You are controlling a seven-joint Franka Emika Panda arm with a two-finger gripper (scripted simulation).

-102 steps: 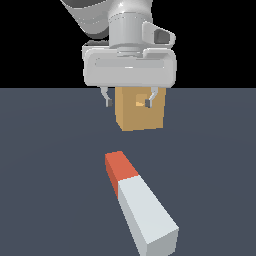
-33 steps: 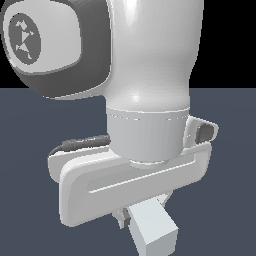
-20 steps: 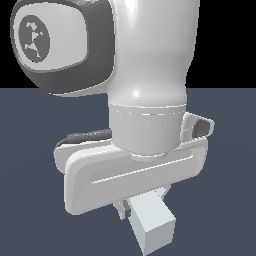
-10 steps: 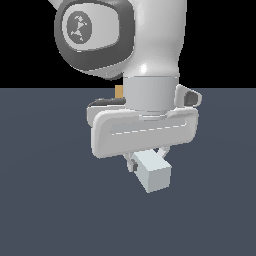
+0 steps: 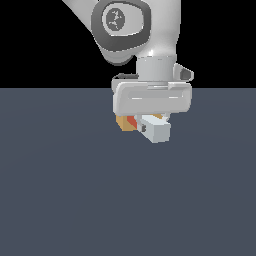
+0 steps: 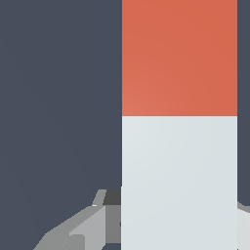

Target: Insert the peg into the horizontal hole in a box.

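Note:
My gripper [image 5: 150, 121] is shut on the peg [image 5: 157, 130], a square white-grey bar held level above the floor. The peg's white end faces the exterior camera, and its orange-red end [image 5: 132, 121] points away toward the box [image 5: 121, 123]. Only a tan-orange sliver of the box shows, under the hand's left side in the exterior view. The hole is hidden behind the peg and the hand. In the wrist view the peg [image 6: 179, 180] fills most of the frame's right half with its orange-red end [image 6: 179, 58] far from my gripper [image 6: 171, 227]. One grey finger [image 6: 83, 229] shows beside the peg.
A flat dark grey floor [image 5: 60, 190] spreads all around. The arm's white and grey wrist [image 5: 135, 25] towers above the hand and blocks the view behind it.
The arm has carried the peg away from the exterior camera toward the box, so it looks much smaller now. The box's tan edge and the peg's orange-red end have come back into view.

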